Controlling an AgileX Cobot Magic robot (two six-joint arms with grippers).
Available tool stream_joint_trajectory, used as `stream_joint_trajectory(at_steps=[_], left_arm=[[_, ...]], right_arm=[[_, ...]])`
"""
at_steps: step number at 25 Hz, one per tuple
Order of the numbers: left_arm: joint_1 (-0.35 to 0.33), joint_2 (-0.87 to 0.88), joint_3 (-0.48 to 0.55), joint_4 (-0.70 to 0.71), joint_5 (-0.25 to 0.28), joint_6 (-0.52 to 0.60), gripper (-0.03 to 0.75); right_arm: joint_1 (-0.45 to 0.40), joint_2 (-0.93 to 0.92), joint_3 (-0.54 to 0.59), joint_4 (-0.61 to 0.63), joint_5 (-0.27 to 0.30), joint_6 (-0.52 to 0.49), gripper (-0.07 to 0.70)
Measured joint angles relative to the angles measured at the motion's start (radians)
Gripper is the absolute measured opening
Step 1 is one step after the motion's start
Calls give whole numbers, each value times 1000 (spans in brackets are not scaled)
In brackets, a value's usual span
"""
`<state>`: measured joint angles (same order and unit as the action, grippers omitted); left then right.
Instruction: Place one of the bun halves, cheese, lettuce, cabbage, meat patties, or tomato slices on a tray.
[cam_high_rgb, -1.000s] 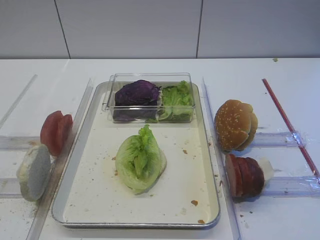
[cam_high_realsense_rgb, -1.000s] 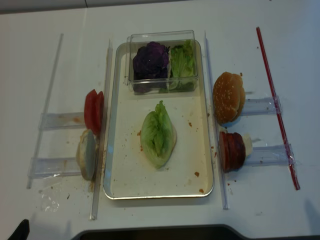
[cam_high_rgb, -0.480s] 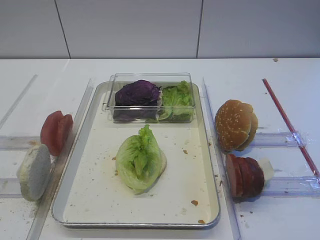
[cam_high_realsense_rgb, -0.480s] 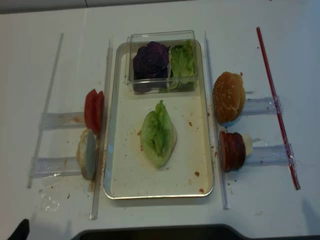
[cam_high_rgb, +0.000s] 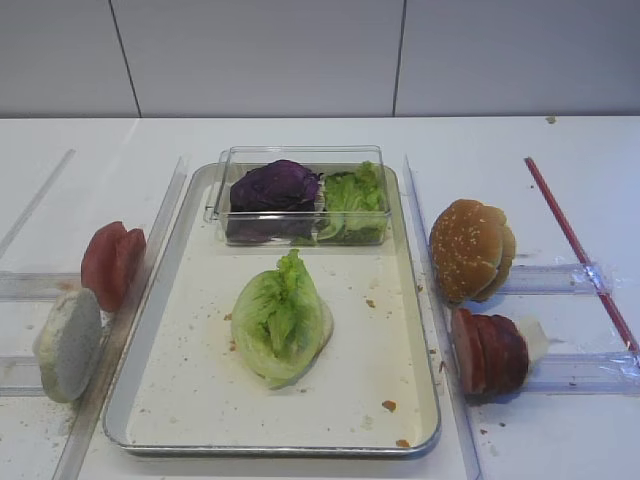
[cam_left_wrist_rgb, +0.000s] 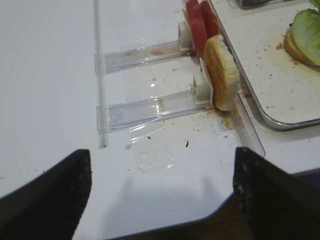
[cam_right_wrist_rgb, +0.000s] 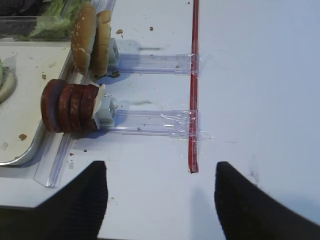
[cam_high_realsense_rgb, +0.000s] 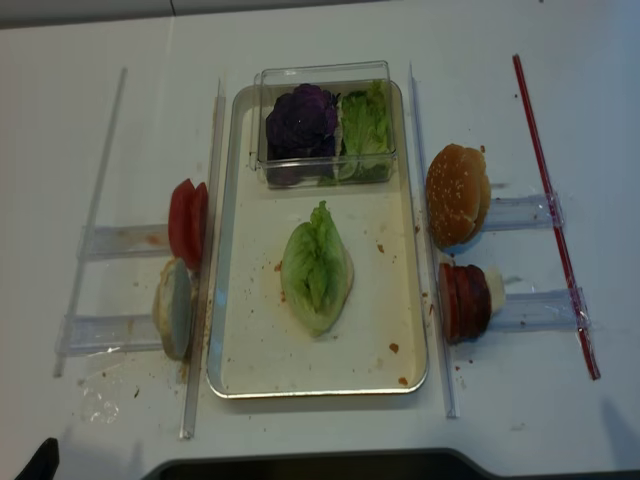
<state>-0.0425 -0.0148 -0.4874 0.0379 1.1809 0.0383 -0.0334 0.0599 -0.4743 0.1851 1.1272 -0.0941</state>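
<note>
A lettuce leaf (cam_high_rgb: 280, 320) lies over a bun half in the middle of the metal tray (cam_high_rgb: 418, 300). Left of the tray stand tomato slices (cam_high_rgb: 110, 262) and a pale bun half (cam_high_rgb: 68, 343). Sesame bun halves (cam_high_rgb: 470, 250) and meat patties (cam_high_rgb: 490, 352) stand on its right. Purple cabbage (cam_high_rgb: 272, 187) and more lettuce (cam_high_rgb: 352, 195) fill a clear box at the tray's back. Cheese is out of view. My right gripper (cam_right_wrist_rgb: 160, 200) hangs open over bare table, near the patties (cam_right_wrist_rgb: 67, 107). My left gripper (cam_left_wrist_rgb: 160, 200) is open too, at the table's front edge, short of the bun half (cam_left_wrist_rgb: 220, 72).
Clear plastic rails (cam_high_rgb: 570, 372) hold the food on both sides of the tray. A red strip (cam_high_rgb: 580, 250) runs along the far right. Crumbs dot the tray floor. A scrap of clear film (cam_left_wrist_rgb: 155, 160) lies on the table by the left gripper.
</note>
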Motion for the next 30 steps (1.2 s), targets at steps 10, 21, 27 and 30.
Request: stream_joint_trajectory(at_steps=[10,21,27,30], left_arm=[[0,0,0,0,0,0,533],[0,0,0,0,0,0,533],[0,0,0,0,0,0,533],[0,0,0,0,0,0,533]], right_arm=[[0,0,0,2,0,0,468],[0,0,0,2,0,0,468],[0,0,0,2,0,0,468],[0,0,0,2,0,-2,468]])
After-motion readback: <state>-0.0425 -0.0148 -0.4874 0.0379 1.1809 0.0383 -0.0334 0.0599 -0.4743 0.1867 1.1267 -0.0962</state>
